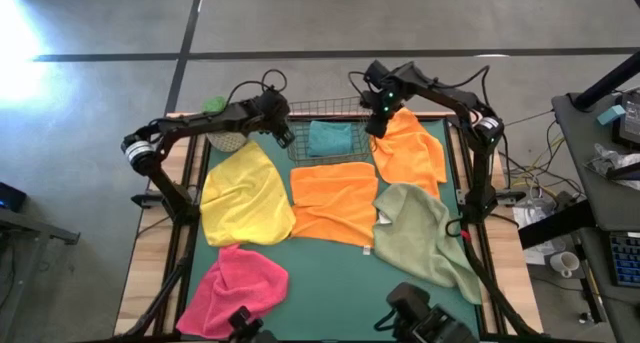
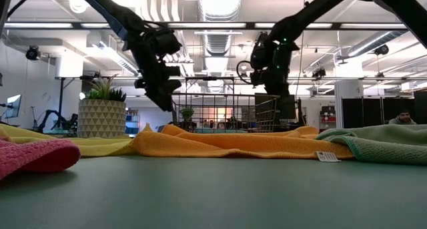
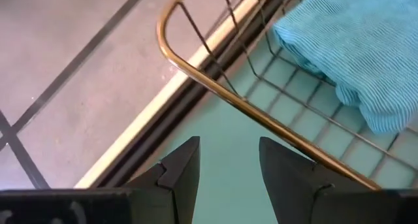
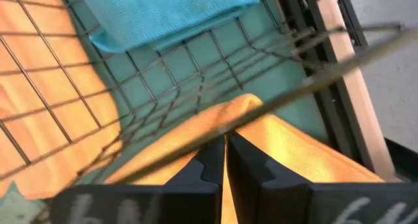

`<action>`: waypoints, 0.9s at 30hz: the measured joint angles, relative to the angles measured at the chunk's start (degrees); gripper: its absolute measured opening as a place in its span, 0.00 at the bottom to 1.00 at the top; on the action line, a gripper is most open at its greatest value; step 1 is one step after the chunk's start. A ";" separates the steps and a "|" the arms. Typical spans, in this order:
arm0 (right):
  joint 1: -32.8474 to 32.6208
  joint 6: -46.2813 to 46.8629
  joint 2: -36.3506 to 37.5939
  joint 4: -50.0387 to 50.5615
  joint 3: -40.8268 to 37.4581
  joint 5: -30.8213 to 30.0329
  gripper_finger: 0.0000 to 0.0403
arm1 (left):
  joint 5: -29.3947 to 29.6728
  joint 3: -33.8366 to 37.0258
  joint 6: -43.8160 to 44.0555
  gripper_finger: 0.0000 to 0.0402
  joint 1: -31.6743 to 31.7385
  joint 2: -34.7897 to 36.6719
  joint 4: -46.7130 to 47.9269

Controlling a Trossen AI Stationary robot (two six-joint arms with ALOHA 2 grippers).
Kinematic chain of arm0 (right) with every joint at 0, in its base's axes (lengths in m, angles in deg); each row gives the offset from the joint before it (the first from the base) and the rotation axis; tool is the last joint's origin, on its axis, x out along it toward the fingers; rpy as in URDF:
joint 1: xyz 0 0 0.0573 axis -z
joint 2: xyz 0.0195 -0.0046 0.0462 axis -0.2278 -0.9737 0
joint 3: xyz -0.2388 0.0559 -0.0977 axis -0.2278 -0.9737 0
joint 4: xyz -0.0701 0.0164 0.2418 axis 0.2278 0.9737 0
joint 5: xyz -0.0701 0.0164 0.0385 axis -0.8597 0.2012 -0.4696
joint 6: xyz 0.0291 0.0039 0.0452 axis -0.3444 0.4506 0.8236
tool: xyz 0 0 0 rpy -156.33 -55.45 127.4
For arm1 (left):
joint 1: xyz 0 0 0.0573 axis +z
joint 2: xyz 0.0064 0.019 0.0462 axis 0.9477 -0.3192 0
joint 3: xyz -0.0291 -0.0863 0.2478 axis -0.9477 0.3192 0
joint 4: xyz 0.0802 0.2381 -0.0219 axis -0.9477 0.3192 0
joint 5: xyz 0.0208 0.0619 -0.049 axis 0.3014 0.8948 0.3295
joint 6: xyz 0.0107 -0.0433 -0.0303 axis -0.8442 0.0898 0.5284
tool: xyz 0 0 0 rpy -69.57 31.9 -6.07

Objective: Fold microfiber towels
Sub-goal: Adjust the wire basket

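A teal towel (image 1: 330, 138) lies folded in the wire basket (image 1: 300, 113) at the table's far edge. It also shows in the left wrist view (image 3: 353, 48) and the right wrist view (image 4: 163, 15). One orange towel (image 1: 335, 201) lies spread at mid-table. A second orange towel (image 1: 410, 148) lies at the far right. A yellow towel (image 1: 245, 195) lies at the left, a pink one (image 1: 233, 288) at the near left and a sage green one (image 1: 425, 233) at the right. My left gripper (image 3: 228, 165) is open above the basket's left rim (image 3: 228, 96). My right gripper (image 4: 225, 162) is shut above the second orange towel's far corner (image 4: 245, 110), beside the basket.
A potted plant (image 2: 102, 109) stands at the far left corner beside the basket. The green mat (image 1: 330, 283) shows bare between the pink and sage green towels. A person (image 2: 402, 117) sits in the room beyond the table.
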 joint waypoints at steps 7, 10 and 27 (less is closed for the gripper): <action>-0.29 1.66 0.08 -1.34 0.07 -3.40 0.02 | 2.53 -0.26 -0.09 0.36 2.30 0.53 0.11; 0.35 1.75 0.54 -1.31 0.07 -5.54 0.02 | 2.68 -0.45 -0.53 0.36 3.11 1.92 0.27; 3.77 1.32 8.24 -1.29 0.07 -6.11 0.02 | -6.47 -1.95 -6.57 0.36 -7.56 16.60 16.85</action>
